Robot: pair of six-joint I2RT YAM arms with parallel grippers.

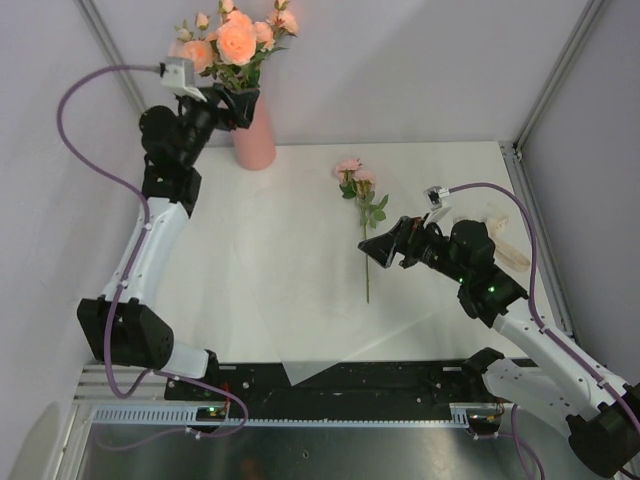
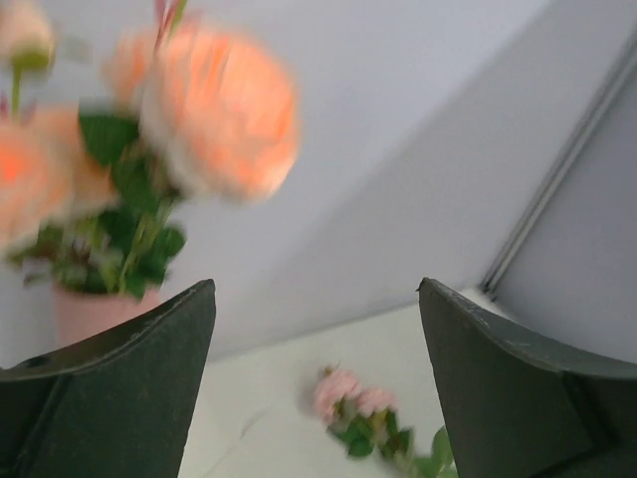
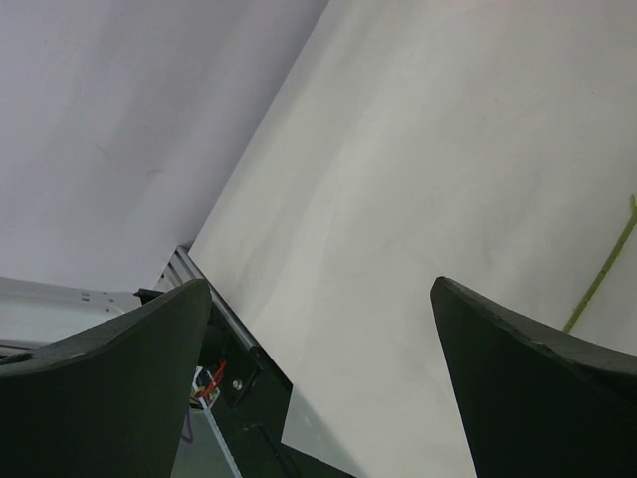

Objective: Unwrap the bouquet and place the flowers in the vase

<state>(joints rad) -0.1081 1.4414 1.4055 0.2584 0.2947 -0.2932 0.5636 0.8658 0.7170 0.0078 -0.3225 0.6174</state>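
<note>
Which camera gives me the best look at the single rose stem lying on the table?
Top external: the rose stem shows along its full length, blossoms to cut end. Left wrist catches only its pink blossoms and green leaves, low in frame. Right wrist shows just a sliver of green stem at the edge.

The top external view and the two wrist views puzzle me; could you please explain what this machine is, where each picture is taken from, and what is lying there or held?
These are two robot arms bolted to a table, each ending in a two-finger gripper. The overhead picture looks down from behind them; the other two come from wrist cameras, so the dark wedges are each gripper's own fingers. A pink vase holds peach roses; the left gripper is beside its mouth. One rose stem and a flat translucent sheet lie on the table near the right gripper. Both grippers are open and hold nothing.
</note>
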